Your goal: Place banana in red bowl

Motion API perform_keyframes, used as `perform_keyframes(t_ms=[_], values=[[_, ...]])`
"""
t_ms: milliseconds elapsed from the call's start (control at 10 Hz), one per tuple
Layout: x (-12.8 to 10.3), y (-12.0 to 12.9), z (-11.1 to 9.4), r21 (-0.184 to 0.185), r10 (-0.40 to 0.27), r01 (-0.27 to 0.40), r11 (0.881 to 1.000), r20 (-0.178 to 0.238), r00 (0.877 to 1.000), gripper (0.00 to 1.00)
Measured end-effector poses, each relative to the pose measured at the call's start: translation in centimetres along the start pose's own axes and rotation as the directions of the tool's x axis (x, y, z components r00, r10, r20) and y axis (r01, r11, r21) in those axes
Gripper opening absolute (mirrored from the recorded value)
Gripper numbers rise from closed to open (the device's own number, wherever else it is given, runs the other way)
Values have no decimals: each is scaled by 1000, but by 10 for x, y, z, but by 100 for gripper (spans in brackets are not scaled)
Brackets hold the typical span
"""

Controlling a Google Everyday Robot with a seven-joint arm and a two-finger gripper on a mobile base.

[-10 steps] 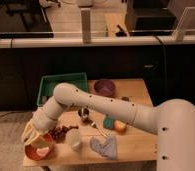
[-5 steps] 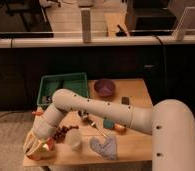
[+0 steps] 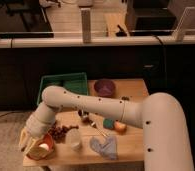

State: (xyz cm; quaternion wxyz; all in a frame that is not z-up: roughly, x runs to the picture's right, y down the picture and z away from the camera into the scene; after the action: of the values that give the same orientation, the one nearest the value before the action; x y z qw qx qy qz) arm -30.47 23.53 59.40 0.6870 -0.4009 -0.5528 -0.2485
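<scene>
**A:** Where is the banana?

**B:** The banana [image 3: 43, 146] shows only as a pale yellow patch inside the red bowl [image 3: 42, 148]; the bowl sits at the front left corner of the wooden table [image 3: 136, 142], right at the edge; how the fruit lies in it I cannot tell.

**A:** And the gripper?

**B:** The gripper [image 3: 27, 145] hangs low over the bowl's left rim, at the end of a thick white arm [image 3: 91, 105] that sweeps in from the lower right; the picture does not show whether its fingers are apart, nor whether they have hold of anything.

**A:** What else is on the table?

**B:** Just right of the bowl lies a cluster of dark grapes [image 3: 60, 131]; beside that a white cup [image 3: 73, 139]; further right a blue-grey cloth [image 3: 104, 147]; behind it a small green block [image 3: 108, 123] next to a round orange fruit [image 3: 120, 127]; at the back a green tray [image 3: 63, 85] on the left and a dark purple bowl [image 3: 104, 88] near the middle.

**A:** And the room?

**B:** The table is light wood; grey carpet [image 3: 6, 135] shows to its left; behind it runs a dark low wall topped with a pale rail [image 3: 96, 40] and upright white posts; beyond are dim floor and furniture.
</scene>
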Motion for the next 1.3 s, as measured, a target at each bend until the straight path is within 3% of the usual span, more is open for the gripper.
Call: perform_keyframes(t_ms=[500,1300], values=[[16,12,-19,76,60,-60,995,8,998,80],[16,12,-18,75,58,-59,995,10,998,80]])
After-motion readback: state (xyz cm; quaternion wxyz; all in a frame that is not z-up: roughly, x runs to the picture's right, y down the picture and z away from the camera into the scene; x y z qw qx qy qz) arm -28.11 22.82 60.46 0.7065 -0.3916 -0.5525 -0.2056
